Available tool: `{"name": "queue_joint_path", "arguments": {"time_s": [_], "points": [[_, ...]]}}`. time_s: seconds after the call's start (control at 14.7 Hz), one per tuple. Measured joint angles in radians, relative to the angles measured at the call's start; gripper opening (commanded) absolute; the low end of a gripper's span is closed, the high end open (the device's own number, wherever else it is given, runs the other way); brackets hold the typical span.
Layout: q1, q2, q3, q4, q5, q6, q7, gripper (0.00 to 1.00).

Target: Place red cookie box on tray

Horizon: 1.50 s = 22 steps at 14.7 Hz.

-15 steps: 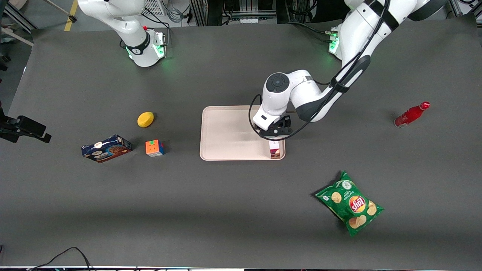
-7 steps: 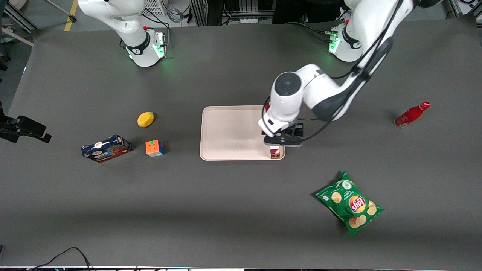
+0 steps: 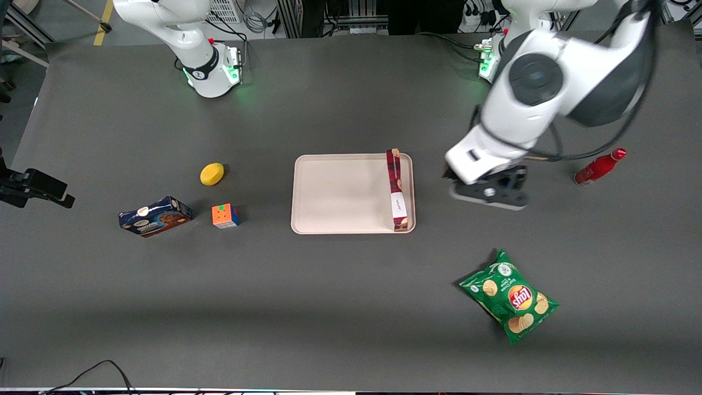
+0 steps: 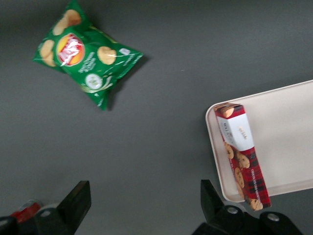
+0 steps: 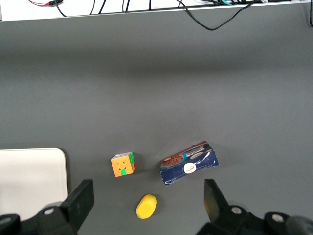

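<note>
Front view, right of centre: my hand (image 3: pixel 490 193) hangs open and empty beside the tray (image 3: pixel 334 193) carrying the red cookie box (image 3: pixel 397 189).

- A green chip bag (image 3: pixel 509 296) lies nearest the front camera.
- A red bottle (image 3: pixel 599 167) lies tipped (toward the working arm's end).
- A lemon (image 3: pixel 211 174), a colour cube (image 3: pixel 225 215) and a blue cookie box (image 3: pixel 155 216) sit toward the parked arm's end.
</note>
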Motion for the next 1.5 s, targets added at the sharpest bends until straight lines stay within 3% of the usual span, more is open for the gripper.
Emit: {"name": "queue_joint_path", "arguments": {"time_s": [0.2,0.48,0.75,1.16,1.5], "points": [[-0.043,-0.101,0.172,-0.044,-0.081,-0.018,0.093,1.0],[-0.074,-0.254,0.367,-0.18,-0.114,-0.006,0.194,1.0],[-0.076,-0.31,0.376,-0.234,-0.111,0.022,0.201,1.0],[0.06,-0.247,0.33,-0.169,-0.094,0.003,0.33,1.0],[0.066,-0.197,0.299,-0.136,-0.095,0.003,0.329,1.0]]}}
